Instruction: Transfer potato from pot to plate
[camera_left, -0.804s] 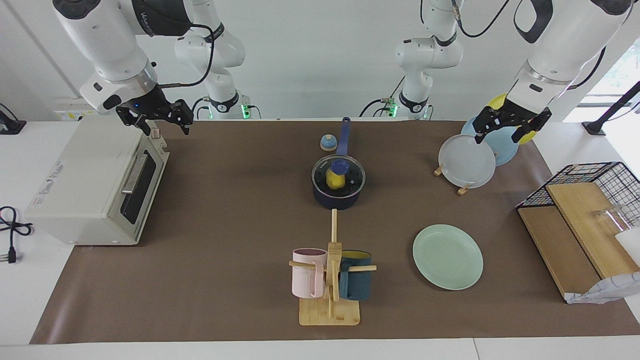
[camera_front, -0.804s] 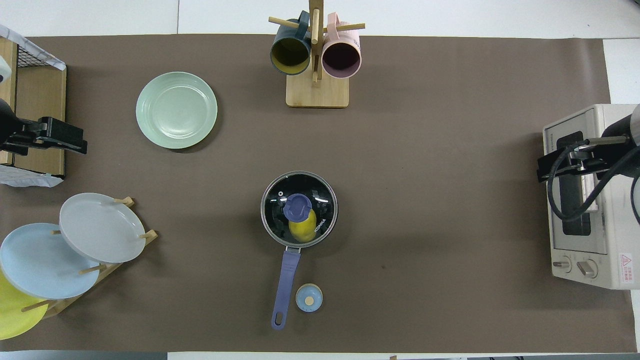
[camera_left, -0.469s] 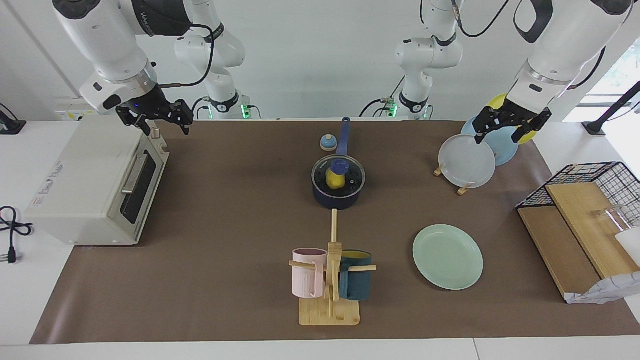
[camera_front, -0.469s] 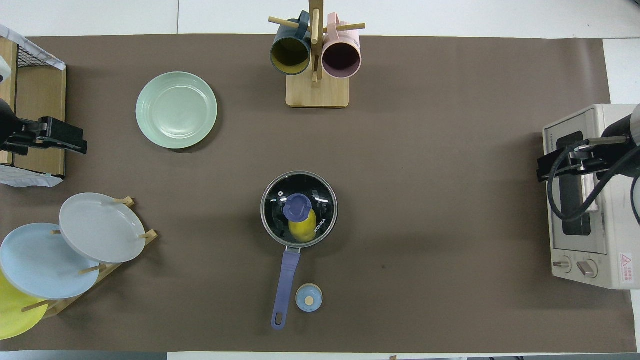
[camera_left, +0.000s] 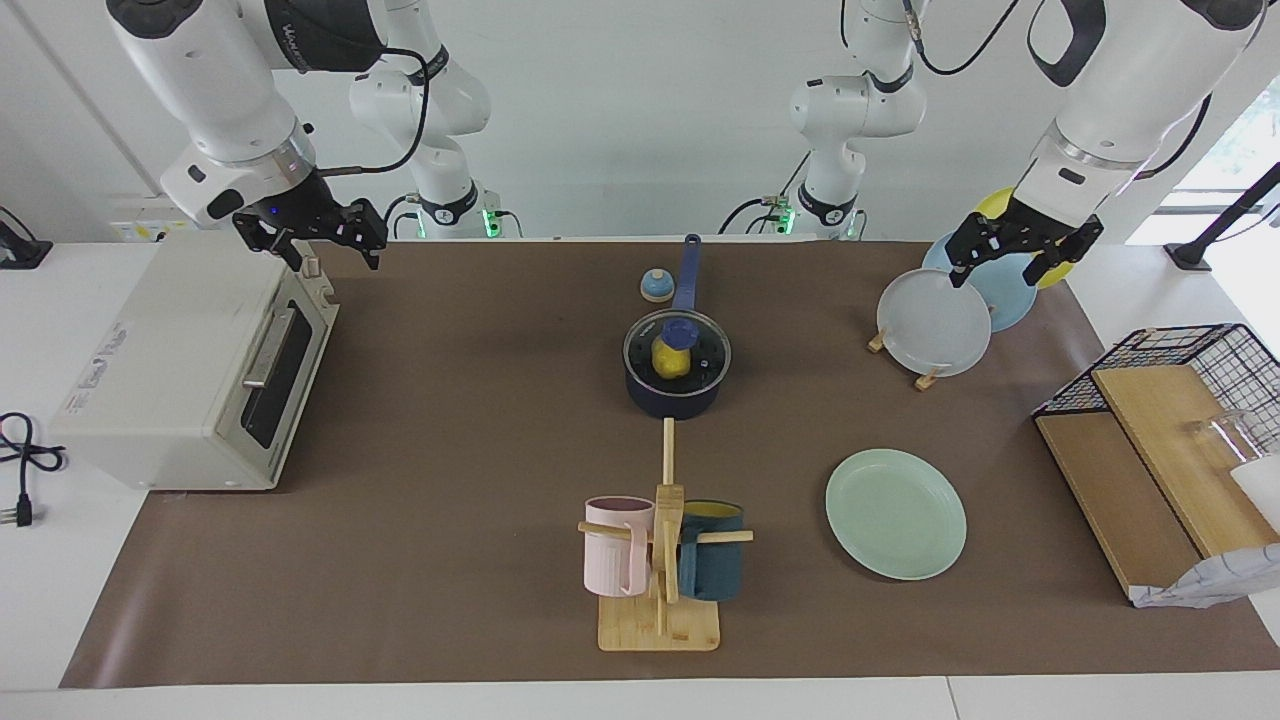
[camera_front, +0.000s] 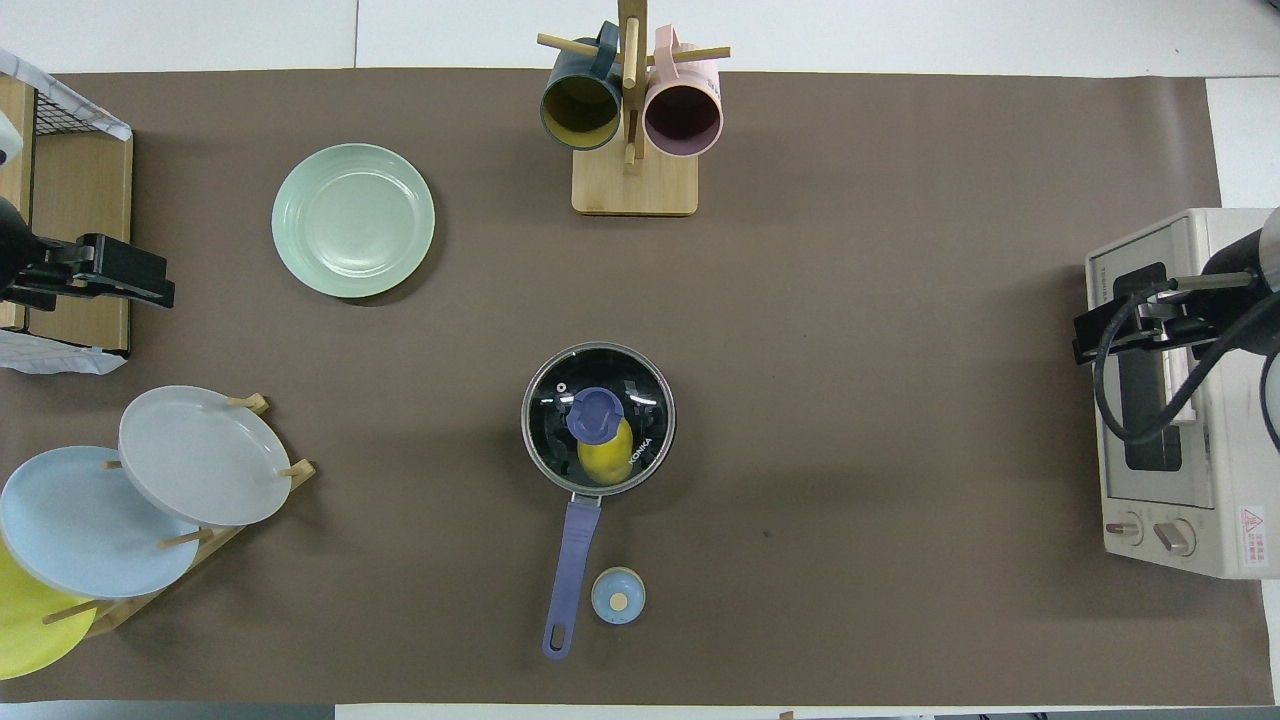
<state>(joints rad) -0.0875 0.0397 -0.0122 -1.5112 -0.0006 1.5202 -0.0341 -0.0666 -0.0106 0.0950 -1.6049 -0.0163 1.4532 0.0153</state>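
Observation:
The dark navy pot (camera_left: 678, 392) (camera_front: 540, 440) stands mid-table, its long blue handle pointing toward the robots. A glass lid with a blue knob (camera_left: 680, 331) (camera_front: 594, 414) sits on it. Through the glass I see the yellow potato (camera_left: 668, 364) (camera_front: 606, 462) inside. The mint-green plate (camera_left: 895, 513) (camera_front: 353, 220) lies bare, farther from the robots, toward the left arm's end. My left gripper (camera_left: 1008, 264) (camera_front: 150, 285) hangs open and empty high beside the wire basket. My right gripper (camera_left: 328, 248) (camera_front: 1085, 340) hangs open and empty over the toaster oven's corner.
A toaster oven (camera_left: 190, 370) fills the right arm's end. A mug tree (camera_left: 660, 560) holds a pink and a teal mug. A rack (camera_left: 935, 322) holds grey, light blue and yellow plates. A small blue knob-shaped piece (camera_left: 655, 286) lies beside the pot's handle. A wire basket (camera_left: 1200, 360) stands over wooden boards.

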